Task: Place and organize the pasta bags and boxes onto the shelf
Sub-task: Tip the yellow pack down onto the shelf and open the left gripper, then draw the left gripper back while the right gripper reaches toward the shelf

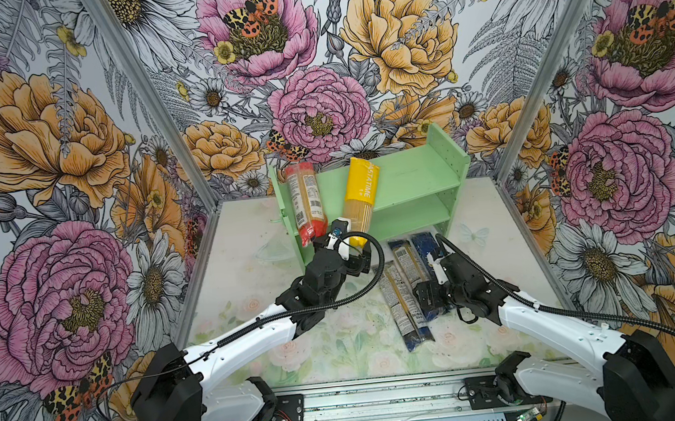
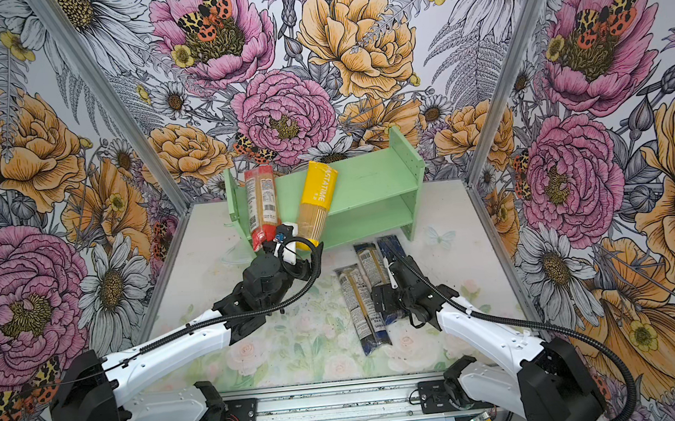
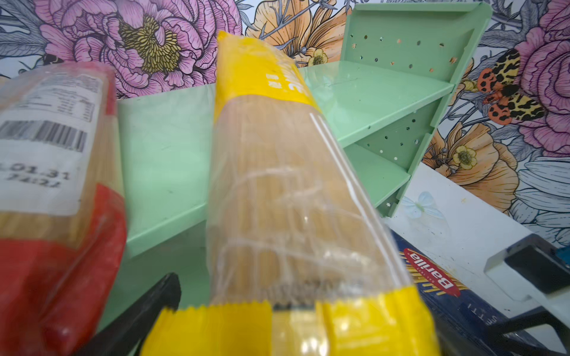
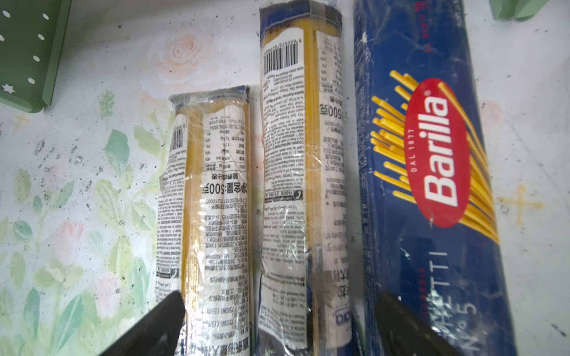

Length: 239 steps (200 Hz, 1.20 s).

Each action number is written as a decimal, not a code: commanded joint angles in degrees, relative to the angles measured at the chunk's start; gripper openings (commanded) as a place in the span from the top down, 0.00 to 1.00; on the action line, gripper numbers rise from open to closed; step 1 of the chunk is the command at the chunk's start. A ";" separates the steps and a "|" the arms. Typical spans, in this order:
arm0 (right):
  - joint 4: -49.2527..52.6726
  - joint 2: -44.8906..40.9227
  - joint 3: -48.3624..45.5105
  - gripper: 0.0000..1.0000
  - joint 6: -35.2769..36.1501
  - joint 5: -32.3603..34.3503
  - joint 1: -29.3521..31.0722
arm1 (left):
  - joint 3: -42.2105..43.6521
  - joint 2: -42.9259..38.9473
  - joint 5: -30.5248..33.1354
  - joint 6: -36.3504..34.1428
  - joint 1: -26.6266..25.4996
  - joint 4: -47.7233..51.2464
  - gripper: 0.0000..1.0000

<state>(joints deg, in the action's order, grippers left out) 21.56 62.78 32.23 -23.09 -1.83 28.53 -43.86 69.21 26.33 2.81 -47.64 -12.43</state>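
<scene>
Your left gripper (image 1: 343,247) has its fingers (image 3: 145,314) spread as wide as they go, and the near, yellow-sealed end of the yellow bag (image 3: 287,191) sits between them; no view shows whether they touch it. That bag lies slanted across the top tier of the shelf (image 1: 416,171), with its far end angled toward the right side panel and its near end hanging out past the front edge. To its left, the red-ended clear bag (image 1: 306,201) lies on the same tier near the left side panel, and its red end also overhangs the front. Your right gripper (image 4: 279,296) is likewise spread wide and points down at the desk (image 1: 253,310) in front of the shelf's right half. One of its fingers (image 4: 154,323) shows at the outer side of the outer blue-ended bag (image 4: 209,200) and its partner shows over the near edge of the Barilla box (image 4: 431,154). The middle blue-ended bag (image 4: 302,154) therefore falls between them, and nothing is pinched. Those three packs lie flat on the desk side by side, lengthwise toward the shelf. The outer bag is set a little nearer the robot's base than its neighbours. The box lies nearest the right wall and is partly hidden under the right arm in both top views.
</scene>
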 commanded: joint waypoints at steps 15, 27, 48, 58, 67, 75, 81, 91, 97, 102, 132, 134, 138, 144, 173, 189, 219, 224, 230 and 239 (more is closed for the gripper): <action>-2.14 -2.09 -1.59 0.01 -0.97 -0.57 2.02 | 5.71 -7.58 2.89 2.08 4.41 3.14 0.01; -2.43 -2.23 -2.07 0.01 -1.11 -0.23 2.71 | 6.94 -9.89 2.71 2.67 5.70 3.86 0.01; -2.72 -1.97 -2.52 0.01 -1.26 0.08 3.26 | 8.41 -12.66 0.53 3.24 8.03 4.58 0.01; -2.93 -1.79 -2.46 0.00 -1.43 0.16 3.26 | 8.44 -12.83 -0.80 3.35 8.58 4.53 0.01; -3.15 -1.94 -2.18 0.01 -1.19 -0.01 3.28 | 7.82 -12.42 -1.76 2.86 8.61 5.03 0.01; -3.19 -2.16 -1.90 0.01 -1.13 -0.02 3.28 | 6.95 -11.89 -1.74 2.73 8.47 5.77 0.01; -3.18 -2.39 -1.74 0.01 -1.08 0.03 3.31 | 6.54 -11.55 -1.19 2.73 8.23 5.92 0.01; -3.14 -2.90 -1.66 0.00 -1.02 0.20 3.31 | 6.16 -11.22 -1.42 2.73 8.05 5.84 0.01; -3.18 -3.09 -1.64 0.01 -0.82 0.22 3.34 | 6.06 -11.19 -1.67 2.81 7.96 5.63 0.01; -3.08 -3.18 -1.70 0.00 -0.69 0.19 3.30 | 6.00 -11.08 -1.76 2.84 7.91 5.62 0.01; -3.05 -2.98 -1.70 0.01 -0.60 0.16 3.26 | 5.98 -10.70 -2.18 2.96 7.12 5.57 0.01; -3.03 -2.90 -1.66 0.00 -0.56 0.16 3.21 | 6.00 -10.70 -2.21 2.94 7.08 5.57 0.01; -3.03 -2.77 -1.57 0.01 -0.63 0.11 3.24 | 5.99 -10.60 -2.16 2.98 6.96 5.55 0.01; -3.04 -2.58 -1.44 0.01 -0.49 0.08 3.21 | 6.05 -10.46 -2.23 3.03 6.80 5.56 0.01; -3.07 -1.88 -0.39 0.00 -0.02 -0.63 3.20 | 5.80 -9.91 -2.60 2.89 5.70 5.74 0.01; -2.99 -1.94 0.52 0.00 -0.31 -1.40 3.24 | 5.62 -9.97 -2.49 2.81 4.96 6.52 0.01; -2.93 -2.10 3.03 0.01 -0.92 -2.82 3.13 | 6.36 -11.38 -1.94 2.86 3.08 7.06 0.01; -2.93 -2.12 3.55 0.00 -1.05 -3.03 3.09 | 6.57 -11.69 -1.90 2.90 2.93 7.10 0.01; -2.93 -2.14 4.28 0.00 -1.06 -3.50 3.05 | 6.76 -12.16 -1.89 3.03 2.62 7.37 0.01; -2.93 -2.14 5.41 0.00 -1.03 -4.17 3.06 | 7.01 -12.79 -1.88 3.08 2.31 7.89 0.01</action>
<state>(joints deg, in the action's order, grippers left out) 20.34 60.84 33.34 -23.55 -3.81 31.55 -36.49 58.65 24.73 4.75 -44.27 -5.54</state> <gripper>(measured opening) 0.995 0.987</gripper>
